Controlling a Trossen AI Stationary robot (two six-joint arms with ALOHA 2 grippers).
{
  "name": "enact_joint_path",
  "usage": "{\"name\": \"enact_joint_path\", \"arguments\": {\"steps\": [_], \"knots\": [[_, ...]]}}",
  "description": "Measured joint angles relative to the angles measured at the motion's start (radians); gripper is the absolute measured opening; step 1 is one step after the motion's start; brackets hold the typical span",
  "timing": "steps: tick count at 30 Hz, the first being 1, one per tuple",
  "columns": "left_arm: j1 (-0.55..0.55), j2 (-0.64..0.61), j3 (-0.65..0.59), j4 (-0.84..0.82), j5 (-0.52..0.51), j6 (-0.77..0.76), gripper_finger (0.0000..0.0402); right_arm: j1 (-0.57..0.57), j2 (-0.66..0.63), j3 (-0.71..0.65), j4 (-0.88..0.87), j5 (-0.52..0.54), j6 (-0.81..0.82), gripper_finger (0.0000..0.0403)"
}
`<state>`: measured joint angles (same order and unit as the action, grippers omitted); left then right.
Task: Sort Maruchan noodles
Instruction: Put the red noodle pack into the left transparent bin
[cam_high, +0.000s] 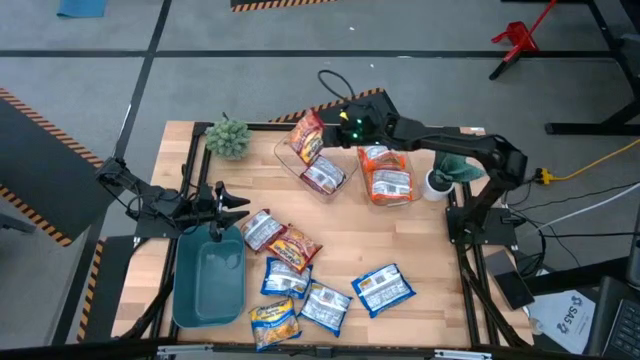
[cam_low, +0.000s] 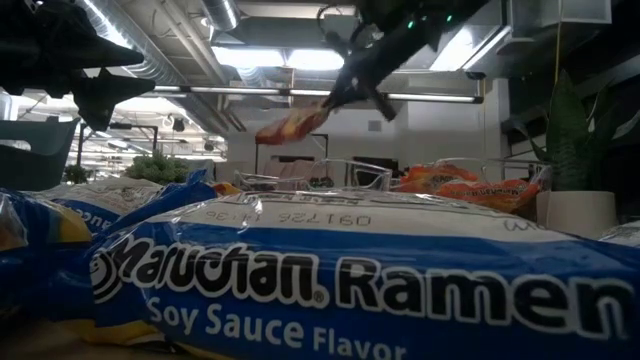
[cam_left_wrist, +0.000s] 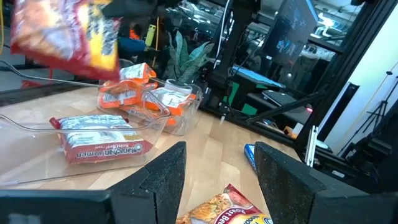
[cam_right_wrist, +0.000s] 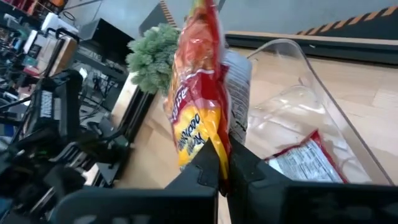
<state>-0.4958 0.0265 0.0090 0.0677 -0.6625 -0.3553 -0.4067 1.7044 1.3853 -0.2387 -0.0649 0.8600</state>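
Observation:
My right gripper (cam_high: 338, 128) is shut on a red-orange noodle packet (cam_high: 307, 135), which it carries over a clear tray (cam_high: 340, 185) at the far middle of the table. A red-brown packet (cam_high: 323, 176) lies flat in that tray. A second clear tray (cam_high: 408, 160) to its right holds orange packets (cam_high: 387, 178). Several more packets, blue (cam_high: 383, 288), yellow (cam_high: 275, 322) and red-brown (cam_high: 293, 245), lie flat on the near part of the table. My left gripper (cam_left_wrist: 217, 174) is open and hovers at the table's left, over the far end of a teal bin (cam_high: 210, 275). My right gripper pinches the red-orange packet between its two fingers at one end (cam_right_wrist: 214, 146). The fingers (cam_low: 350, 85) reach in from the table's right, slanting down. The packet (cam_low: 295, 122) is lifted clear and hangs tilted below and beyond the fingertips, above the clear tray.
A small green plant (cam_high: 228, 137) stands at the far left corner. A white cup (cam_high: 437, 185) with something green in it stands by the right arm's base. The teal bin has nothing in it. Bare wood lies between the trays and the loose packets.

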Motion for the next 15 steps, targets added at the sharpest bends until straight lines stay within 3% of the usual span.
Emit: {"name": "enact_joint_path", "arguments": {"steps": [15], "knots": [[0.000,0.000,0.000,0.000,0.001,0.000,0.0185,-0.054,0.215,-0.001,0.136,-0.043,0.027,0.0000]]}}
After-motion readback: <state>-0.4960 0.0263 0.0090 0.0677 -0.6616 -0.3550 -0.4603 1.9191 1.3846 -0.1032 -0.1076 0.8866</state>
